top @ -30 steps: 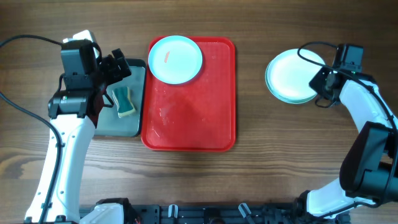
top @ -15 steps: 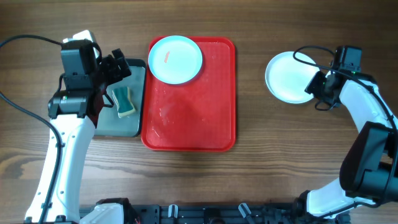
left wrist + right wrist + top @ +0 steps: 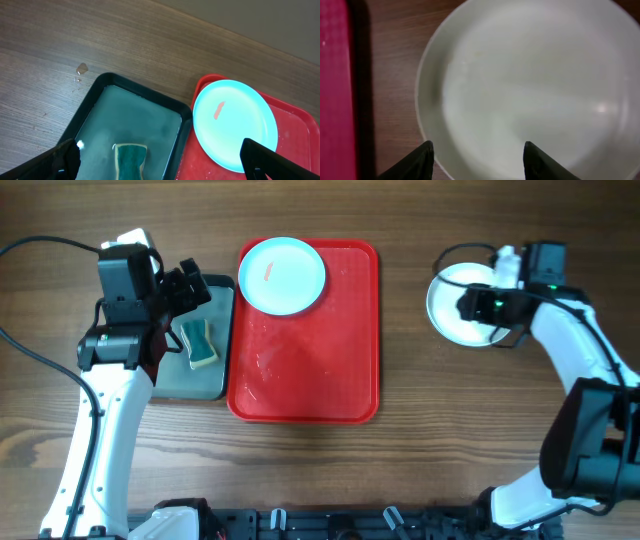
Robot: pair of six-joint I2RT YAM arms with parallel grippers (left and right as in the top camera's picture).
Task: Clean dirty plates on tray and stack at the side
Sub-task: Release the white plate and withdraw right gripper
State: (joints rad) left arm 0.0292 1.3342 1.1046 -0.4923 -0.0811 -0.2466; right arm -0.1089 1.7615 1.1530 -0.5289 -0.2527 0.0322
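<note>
1. One pale turquoise plate [image 3: 283, 275] lies in the far left corner of the red tray [image 3: 320, 370]. It has a reddish smear [image 3: 268, 272] on it, so I'd say that plate is not yet cleaned.
2. The rest of the red tray carries no plates, only what look like faint wet marks.
3. Off to the right, well apart from the tray, a white plate [image 3: 447, 305] rests on the bare tabletop [image 3: 450, 440]. This looks like the stacking spot.
4. Its face looks clean in the right wrist view. I cannot tell for sure whether another plate lies under it, and no third plate shows anywhere else.
5. The right pincer [image 3: 477, 149] hangs right over the white plate with its two fingers apart and nothing between them. By my reckoning that plate has been set down.
6. The left pincer [image 3: 193, 285] hovers above the small dark tray [image 3: 190, 380] just beside the red one. Its fingers are spread wide and empty.
7. The sponge [image 3: 198, 343] lies in that dark tray, which looks wet, and nothing is touching it.
8. My guess at what is left: pick up the sponge, wipe the smear off the turquoise plate, then carry the plate across and stack it on the white one.
</note>
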